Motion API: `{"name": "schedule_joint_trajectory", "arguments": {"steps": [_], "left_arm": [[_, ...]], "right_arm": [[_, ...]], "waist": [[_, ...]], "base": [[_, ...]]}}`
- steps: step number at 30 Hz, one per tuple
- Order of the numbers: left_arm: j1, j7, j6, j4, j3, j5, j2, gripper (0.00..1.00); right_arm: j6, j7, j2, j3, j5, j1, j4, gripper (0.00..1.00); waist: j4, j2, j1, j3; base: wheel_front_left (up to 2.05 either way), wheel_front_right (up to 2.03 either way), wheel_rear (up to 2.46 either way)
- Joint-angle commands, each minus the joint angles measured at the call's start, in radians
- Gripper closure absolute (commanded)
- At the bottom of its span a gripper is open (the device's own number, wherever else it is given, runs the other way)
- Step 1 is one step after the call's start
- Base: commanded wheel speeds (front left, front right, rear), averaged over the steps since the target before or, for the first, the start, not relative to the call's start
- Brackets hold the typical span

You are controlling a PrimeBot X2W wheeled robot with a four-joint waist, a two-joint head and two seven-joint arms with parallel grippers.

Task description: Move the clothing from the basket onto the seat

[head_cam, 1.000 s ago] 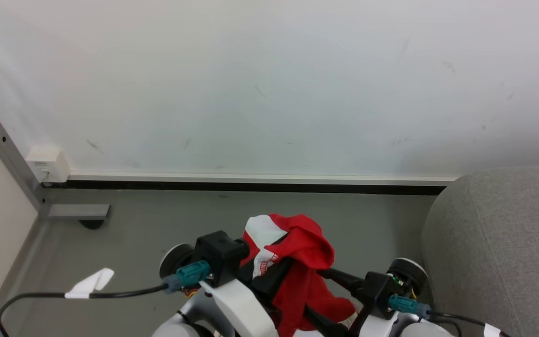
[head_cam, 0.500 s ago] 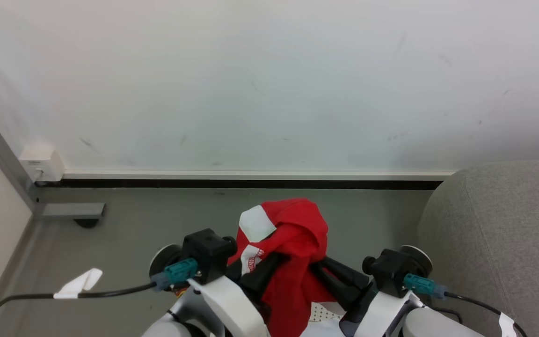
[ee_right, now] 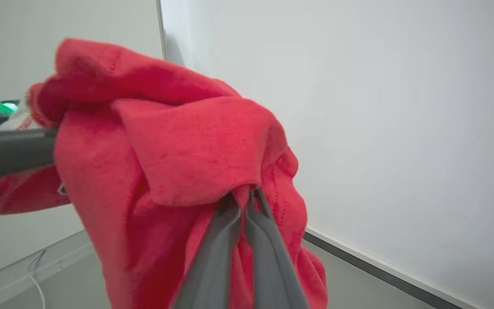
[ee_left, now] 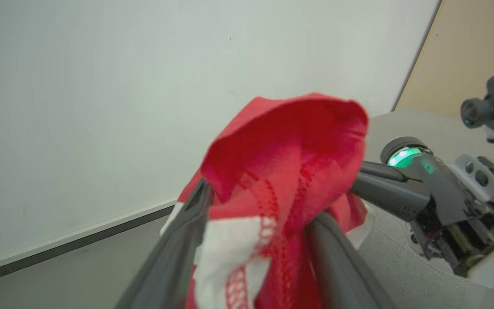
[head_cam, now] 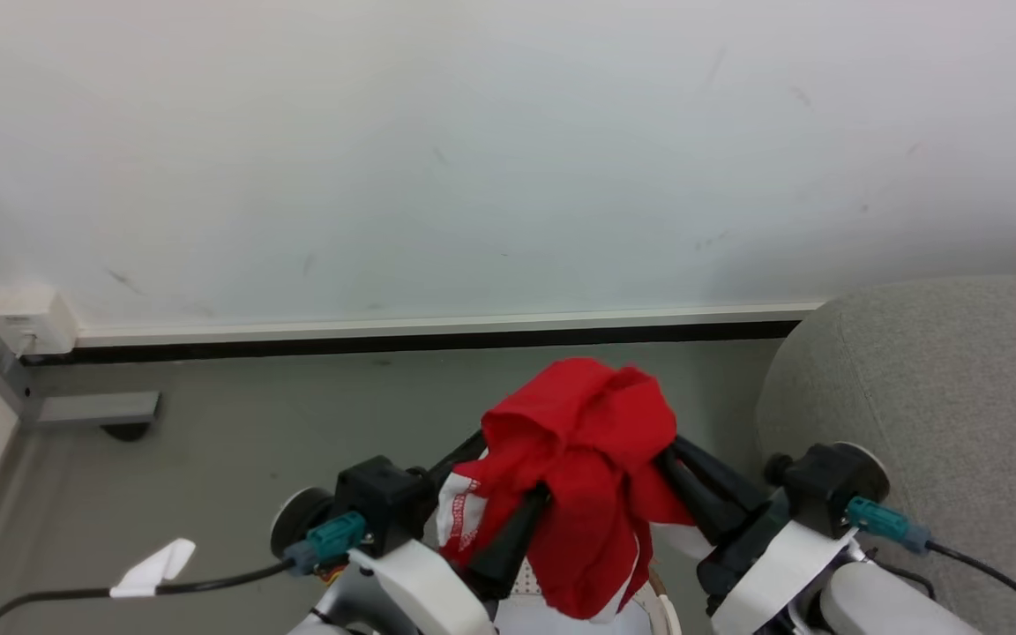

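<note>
Clothing [head_cam: 578, 423], crumpled red knit, pinched by right pincer [ee_right: 243, 196], drapes spread left pincer [ee_left: 260, 202].

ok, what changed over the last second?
The camera swung right, so more of the seat shows. The clothing has been lifted slightly and carried toward the seat; its white patch, on top before, now hangs lower left. The right gripper has closed on it; the left gripper now has its fingers spread, cloth between. The left one let go.
</note>
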Motion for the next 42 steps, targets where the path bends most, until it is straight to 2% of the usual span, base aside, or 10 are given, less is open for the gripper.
{"name": "schedule_joint_trajectory", "arguments": {"steps": [1,15,29,38,42], "left_arm": [[0.014,-0.020,0.004,0.014,-0.004,0.007,-0.008,0.00],[0.021,-0.093,0.001,0.100,-0.043,0.034,-0.037,0.00],[0.007,-0.114,0.000,0.105,-0.062,0.038,-0.047,0.00],[-0.002,-0.118,0.004,0.099,-0.067,0.035,-0.046,0.00],[-0.008,-0.114,-0.002,0.088,-0.073,0.038,-0.043,0.00]], "right_arm": [[-0.002,-0.003,-0.015,-0.033,-0.013,0.017,-0.007,1.00],[-0.002,-0.002,-0.066,-0.213,-0.068,0.061,-0.057,1.00],[-0.002,-0.002,-0.113,-0.310,-0.099,0.109,-0.099,1.00],[-0.003,-0.002,-0.126,-0.344,-0.105,0.127,-0.124,1.00],[-0.003,-0.002,-0.108,-0.401,-0.115,0.135,-0.113,1.00]], "waist": [[-0.012,0.0000,-0.0001,0.001],[-0.126,0.0000,-0.0001,0.016],[-0.244,0.0000,-0.0001,0.034],[-0.285,0.0000,-0.0001,0.044],[-0.292,0.0000,-0.0001,0.063]], "base": [[0.00,0.00,0.00],[0.00,0.00,0.00],[0.00,0.00,0.00],[0.00,0.00,0.00],[0.00,0.00,0.00]]}}
